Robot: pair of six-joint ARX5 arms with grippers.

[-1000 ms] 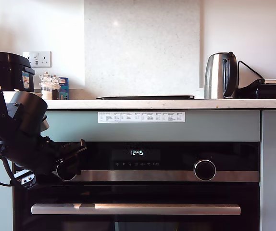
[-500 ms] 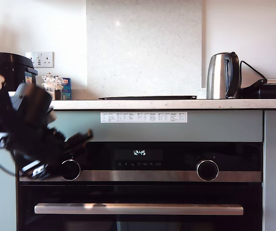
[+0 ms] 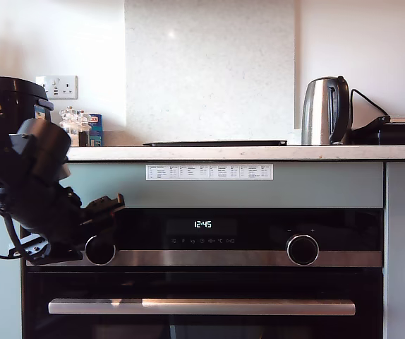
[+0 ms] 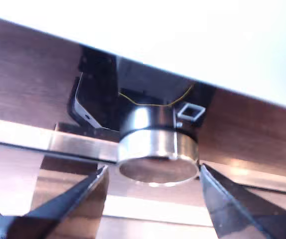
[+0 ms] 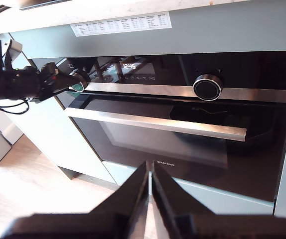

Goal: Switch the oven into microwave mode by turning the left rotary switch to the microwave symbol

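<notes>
Left knob point(image 3: 100, 250) at the exterior view's left end of the oven's point(image 3: 224, 282) steel strip, level with the other knob point(image 3: 303, 250) way over at the exterior view's right. Display point(image 3: 202, 224) between the two, reading 12:45. Little square outline point(image 4: 190, 112) on the glass just beside the left knob.

My first end effector point(image 4: 153, 173) spread open around that knob, one finger either side of the silver rim. Super close, can't tell if actually touching. Bar handle point(image 3: 201, 306) below the strip.

My second end effector point(image 5: 149, 169) well back from the oven door, fingers pinched together with nothing in them. Counter point(image 3: 259, 152) up above, kettle point(image 3: 324, 111) on it toward the exterior view's right.
</notes>
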